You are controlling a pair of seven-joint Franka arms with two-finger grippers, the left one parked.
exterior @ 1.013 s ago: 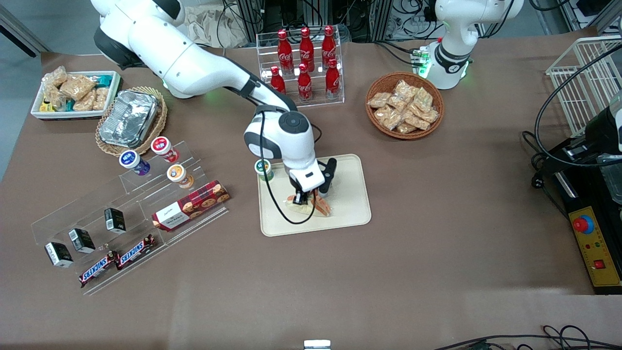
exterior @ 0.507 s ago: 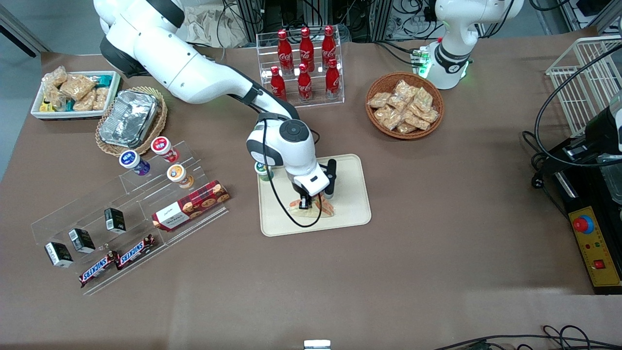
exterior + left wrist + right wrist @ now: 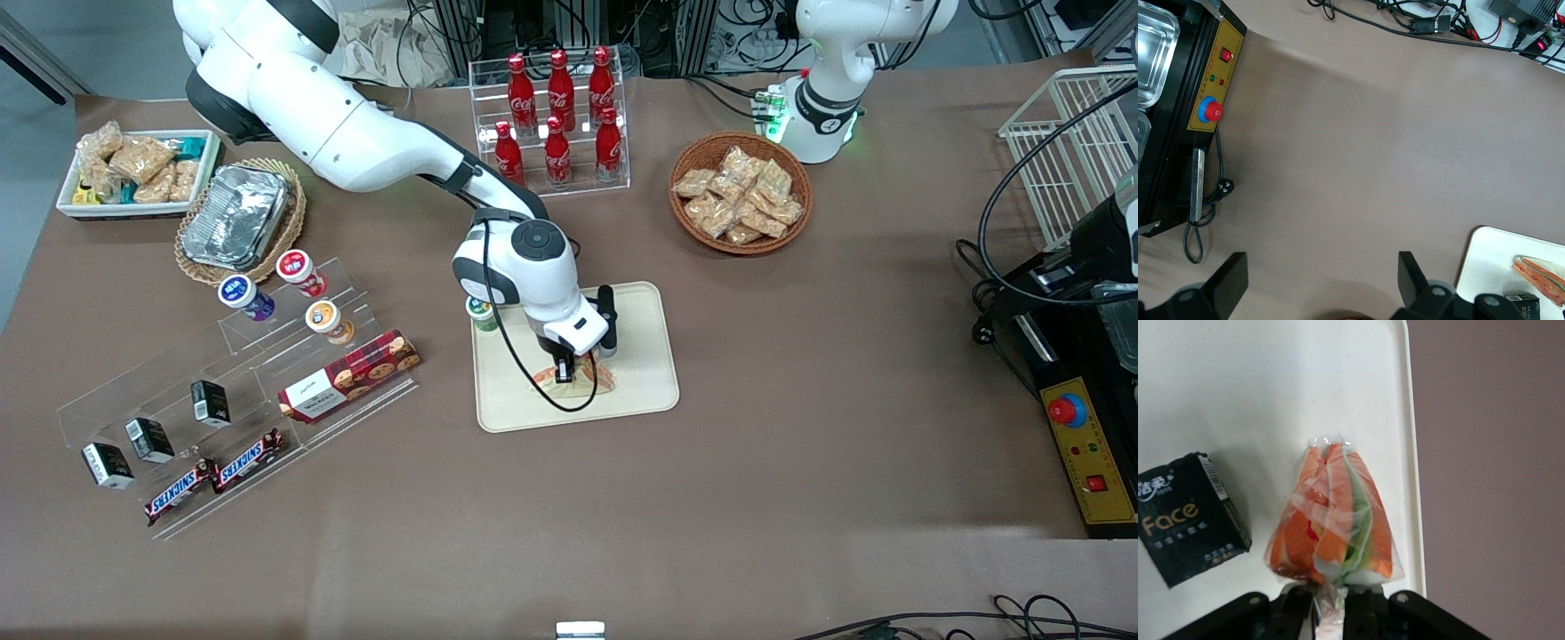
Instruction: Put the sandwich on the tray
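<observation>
gripper point(image 3: 564, 373) grasping sandwich point(image 3: 576, 377) by the wrap | sinking lower than a second ago, sandwich now reaching tray point(image 3: 640, 396) | task nearing release

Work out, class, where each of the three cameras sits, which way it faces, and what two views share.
Front view: high, facing the robots across the table; shows the working arm, gripper on the sandwich on the tray.
Left wrist view: on the parked arm, looking down at bare table; its own fingers show.
Right wrist view: just above the sandwich and a black box; gripper pinching the wrap.
Shared: all show sandwich and tray.
</observation>
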